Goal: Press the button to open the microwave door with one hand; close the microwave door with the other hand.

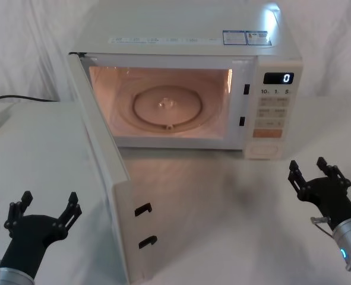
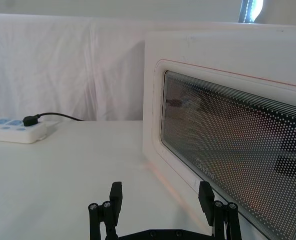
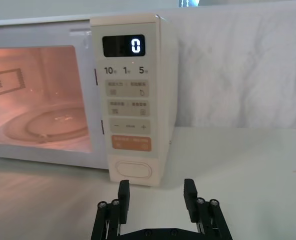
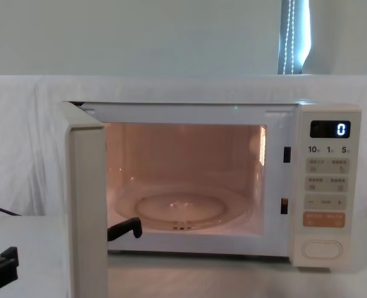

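White bench (image 1: 223,202) before you: one microwave door (image 1: 104,178) swung wide, one button (image 3: 133,170), left gripper (image 1: 43,215) and right gripper (image 1: 313,172) both spread, empty.

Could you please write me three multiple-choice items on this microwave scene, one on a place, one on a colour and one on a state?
1. Where is the left hand?
A. outside the open door
B. inside the oven
C. on the button

2. What colour is the key just above the button?
A. green
B. orange
C. black

3. What state is the door in?
A. shut
C. swung wide open
B. taken off

Answers:
1 A: the head view shows the left hand low on the door's outer side, and its wrist view faces the window.
2 B: the right wrist view shows an orange key above the button.
3 C: the lit cavity with its glass plate is exposed.
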Robot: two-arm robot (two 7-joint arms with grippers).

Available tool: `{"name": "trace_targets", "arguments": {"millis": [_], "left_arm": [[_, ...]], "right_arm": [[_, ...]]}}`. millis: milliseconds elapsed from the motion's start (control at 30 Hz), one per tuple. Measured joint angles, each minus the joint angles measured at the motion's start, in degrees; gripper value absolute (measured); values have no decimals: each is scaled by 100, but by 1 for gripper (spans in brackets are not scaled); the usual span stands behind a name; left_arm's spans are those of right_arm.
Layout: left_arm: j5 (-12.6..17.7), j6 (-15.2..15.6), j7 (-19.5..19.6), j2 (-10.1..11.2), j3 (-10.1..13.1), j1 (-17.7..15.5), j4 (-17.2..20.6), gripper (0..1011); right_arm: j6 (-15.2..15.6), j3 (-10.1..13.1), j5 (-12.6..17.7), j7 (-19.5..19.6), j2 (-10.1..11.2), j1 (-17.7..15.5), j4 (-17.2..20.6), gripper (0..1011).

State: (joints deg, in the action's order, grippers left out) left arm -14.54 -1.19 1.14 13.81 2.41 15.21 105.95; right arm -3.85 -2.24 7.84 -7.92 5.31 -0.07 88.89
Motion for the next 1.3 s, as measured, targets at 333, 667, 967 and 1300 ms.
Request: {"name": "trace_targets", "arguments": {"millis": [333,667,967,1300], "left_arm": [[0,0,0,0,0,0,0,1001],[0,0,0,0,0,0,0,1001],[0,0,0,0,0,0,0,1001],[0,0,0,0,0,0,0,1001]], "right_arm": [[65,67,-31,100,87,12,-41,941],[112,96,-90,165,107,48,-110,1002],[114,93,-91,165,104,45,-106,1002],[114,88,-92,164,101,44,-102,1002]]}}
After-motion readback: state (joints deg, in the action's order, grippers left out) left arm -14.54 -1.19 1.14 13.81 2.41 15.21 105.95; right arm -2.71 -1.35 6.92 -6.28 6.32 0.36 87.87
